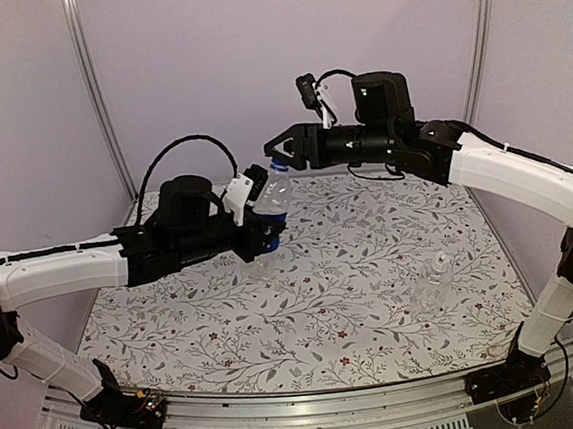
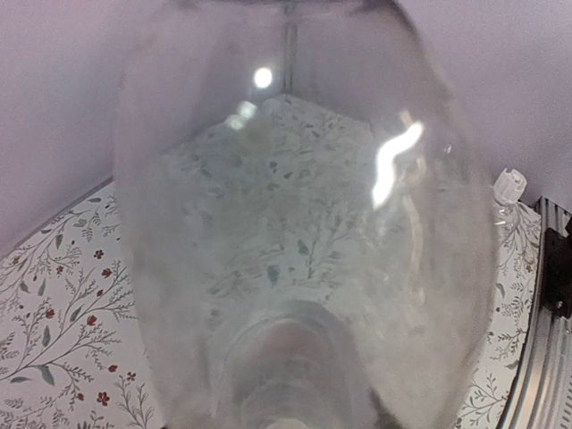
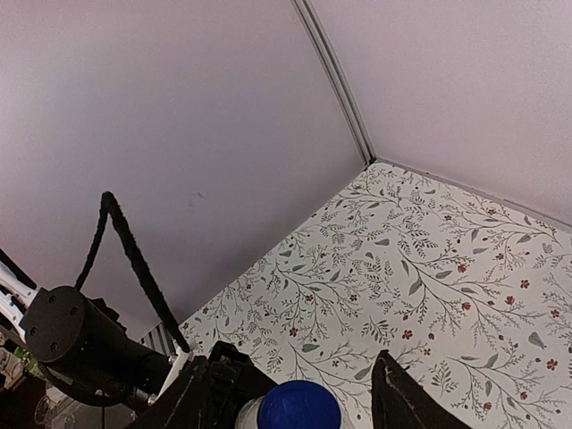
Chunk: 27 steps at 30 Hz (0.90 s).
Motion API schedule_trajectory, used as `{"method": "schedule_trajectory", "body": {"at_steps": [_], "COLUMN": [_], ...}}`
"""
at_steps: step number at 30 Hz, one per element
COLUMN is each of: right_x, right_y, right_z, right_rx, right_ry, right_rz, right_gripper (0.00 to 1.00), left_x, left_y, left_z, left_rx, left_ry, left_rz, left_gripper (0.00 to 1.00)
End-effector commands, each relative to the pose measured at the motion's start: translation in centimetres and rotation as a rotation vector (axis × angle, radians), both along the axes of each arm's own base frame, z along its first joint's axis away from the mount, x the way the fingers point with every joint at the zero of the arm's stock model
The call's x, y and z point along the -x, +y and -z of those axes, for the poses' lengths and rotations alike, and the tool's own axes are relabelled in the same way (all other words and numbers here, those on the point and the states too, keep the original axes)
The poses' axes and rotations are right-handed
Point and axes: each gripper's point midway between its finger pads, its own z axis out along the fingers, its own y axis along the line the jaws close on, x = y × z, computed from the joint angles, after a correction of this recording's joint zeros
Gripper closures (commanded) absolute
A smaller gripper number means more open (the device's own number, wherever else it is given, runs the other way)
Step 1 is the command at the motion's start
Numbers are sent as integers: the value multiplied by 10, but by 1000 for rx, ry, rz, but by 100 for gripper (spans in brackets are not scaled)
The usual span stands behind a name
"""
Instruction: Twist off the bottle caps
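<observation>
My left gripper (image 1: 266, 231) is shut on the bottle (image 1: 274, 190) with the dark blue label and holds it tilted above the table. Its clear body fills the left wrist view (image 2: 295, 250) and hides my left fingers. Its bright blue cap (image 1: 278, 165) points up toward my right gripper (image 1: 279, 153). In the right wrist view the open right gripper (image 3: 299, 357) straddles the blue cap (image 3: 299, 408), with a gap on the right side. The unlabelled transparent bottle (image 1: 435, 274) stands on the table to the right. Its whitish cap (image 2: 509, 183) shows in the left wrist view.
The table (image 1: 356, 319) has a floral cover, with pale walls behind and on both sides. A metal rail (image 1: 314, 413) runs along the near edge. A black cable (image 3: 134, 259) loops over the left arm.
</observation>
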Motion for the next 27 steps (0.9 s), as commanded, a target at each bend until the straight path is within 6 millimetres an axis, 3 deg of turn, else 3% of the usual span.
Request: {"method": "schedule_trajectory", "body": {"at_steps": [1,15,27], "right_x": [-2,-4,0], "right_y": [2,5,7], "right_z": [4,19,19], "right_rx": [12,25,14], "right_ry": [-5,35,38], "right_rz": [9,-14,-38], "right_gripper": [42,50,60], "left_x": [2,3,-1], "left_y": [-7,-7,-4], "left_z": [-8,-10,-9], "left_rx": [3,5,-4], "left_ry": [-21,-22,-30], "left_rz": [13,14,-10], "left_gripper": [67,67,67]}}
